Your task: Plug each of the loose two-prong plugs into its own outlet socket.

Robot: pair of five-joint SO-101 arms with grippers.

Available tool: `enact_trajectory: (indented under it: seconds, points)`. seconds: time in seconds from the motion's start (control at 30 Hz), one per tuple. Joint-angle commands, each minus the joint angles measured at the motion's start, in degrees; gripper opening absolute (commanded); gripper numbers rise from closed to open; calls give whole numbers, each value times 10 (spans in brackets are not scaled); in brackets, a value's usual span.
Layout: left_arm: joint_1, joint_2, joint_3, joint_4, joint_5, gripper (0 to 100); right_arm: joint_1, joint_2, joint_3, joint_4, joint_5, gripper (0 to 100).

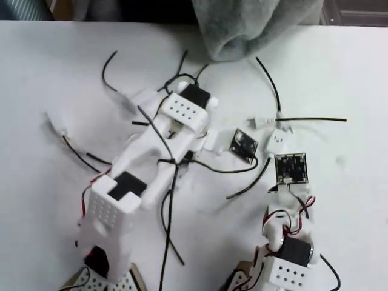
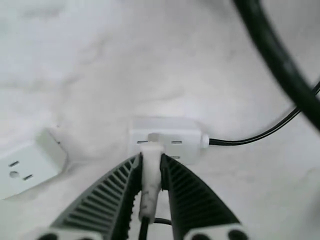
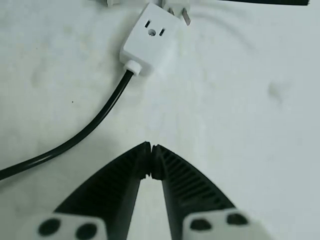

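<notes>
My left gripper (image 2: 151,162) is shut on a white two-prong plug (image 2: 150,175), whose front end sits against a white outlet socket (image 2: 167,140) that trails a thin black cord. A second white socket (image 2: 27,165) lies off to one side, nothing in its slots. My right gripper (image 3: 150,160) is shut on nothing, a short way back from another white socket (image 3: 150,37) with a thick black cord. Just beyond that socket, the prongs of a loose plug (image 3: 182,15) show. From above, this socket (image 1: 279,140) and the loose plug (image 1: 260,121) lie right of centre.
Several loose black cords (image 1: 170,200) cross the white table (image 1: 48,73). A grey cloth (image 1: 254,24) hangs over the far edge. The left arm (image 1: 151,151) stretches diagonally across the middle; the right arm (image 1: 285,254) stays near the front edge.
</notes>
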Motion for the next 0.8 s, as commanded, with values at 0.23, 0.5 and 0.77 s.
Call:
enact_trajectory:
  seconds: [0.23, 0.5, 0.77]
  points:
    - [-19, 0, -76, 0, -136, 22, 4, -8, 5, -13, 0, 21]
    - [-22, 0, -75, 18, -139, 22, 4, -8, 5, -13, 0, 21]
    - [-20, 0, -33, 19, -140, 22, 4, -8, 5, -13, 0, 21]
